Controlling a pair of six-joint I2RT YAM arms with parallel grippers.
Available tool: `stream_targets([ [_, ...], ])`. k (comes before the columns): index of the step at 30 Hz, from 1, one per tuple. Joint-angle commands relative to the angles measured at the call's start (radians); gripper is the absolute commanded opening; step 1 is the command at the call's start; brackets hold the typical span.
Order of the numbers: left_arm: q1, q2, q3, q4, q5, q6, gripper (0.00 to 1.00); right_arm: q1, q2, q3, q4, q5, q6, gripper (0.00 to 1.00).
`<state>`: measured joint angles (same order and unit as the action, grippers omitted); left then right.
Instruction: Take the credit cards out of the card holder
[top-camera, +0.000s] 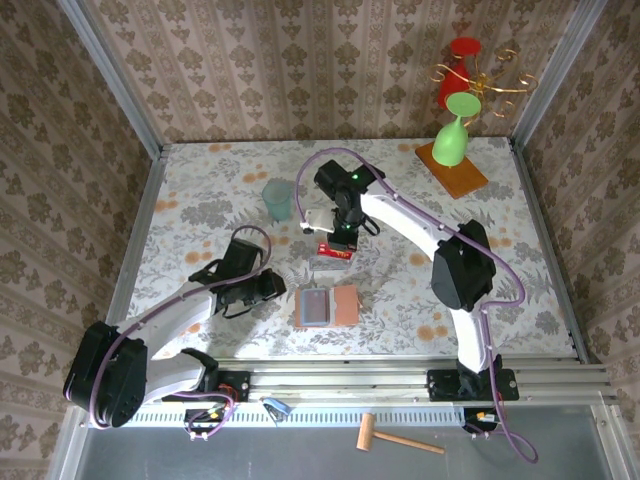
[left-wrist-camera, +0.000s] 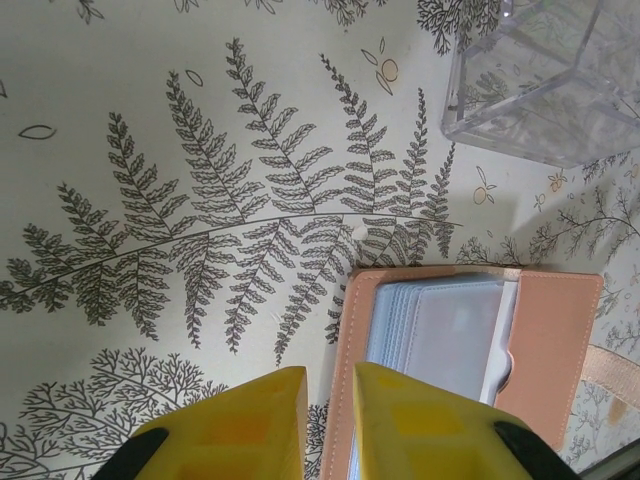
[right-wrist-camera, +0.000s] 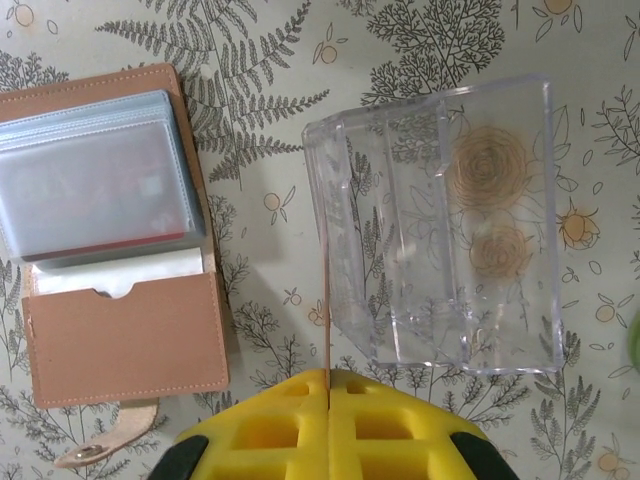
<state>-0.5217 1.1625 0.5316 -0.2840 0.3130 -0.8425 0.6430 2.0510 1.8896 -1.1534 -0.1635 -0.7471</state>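
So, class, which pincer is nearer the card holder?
Left. The left pincer sits at the edge of the card holder, slightly open. The right pincer, shut on a credit card, is farther off above the clear tray.

Tabletop (top-camera: 200, 215): bare floral cloth along the left side and in the near-right area.

Obstacles, far side:
- translucent teal plastic cup (top-camera: 277, 198), left of centre
- inverted green wine glass (top-camera: 452, 140) on an orange wooden board (top-camera: 462, 178), far-right corner

Centre is crowded. The open tan leather card holder (top-camera: 327, 306) lies near the front, with the clear plastic tray (right-wrist-camera: 440, 230) just beyond it. Only a narrow strip of cloth lies between them.

The right end effector (right-wrist-camera: 328, 378) is closed on a thin red card (right-wrist-camera: 328, 300), held edge-on over the tray wall facing the holder.

The left end effector (left-wrist-camera: 330, 378), its jaws slightly parted, blocks the holder's left edge.
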Motion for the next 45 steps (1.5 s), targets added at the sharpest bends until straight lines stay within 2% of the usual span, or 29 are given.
stream_targets([
  [1, 0.014, -0.021, -0.011, 0.008, 0.012, 0.014, 0.2, -0.01, 0.045, 0.077, -0.09, 0.007, -0.056, 0.0],
  [8, 0.032, -0.014, -0.013, 0.016, 0.017, 0.016, 0.2, -0.022, 0.154, 0.244, -0.177, -0.013, -0.087, 0.0],
  [14, 0.037, -0.024, -0.021, 0.019, 0.01, 0.008, 0.2, -0.029, 0.221, 0.313, -0.214, -0.036, -0.107, 0.0],
  [30, 0.05, -0.033, -0.036, 0.019, 0.021, 0.013, 0.2, -0.032, 0.295, 0.313, -0.249, -0.13, -0.1, 0.0],
  [45, 0.055, -0.04, -0.044, 0.019, 0.026, 0.008, 0.2, -0.032, 0.353, 0.315, -0.249, -0.168, -0.091, 0.01],
])
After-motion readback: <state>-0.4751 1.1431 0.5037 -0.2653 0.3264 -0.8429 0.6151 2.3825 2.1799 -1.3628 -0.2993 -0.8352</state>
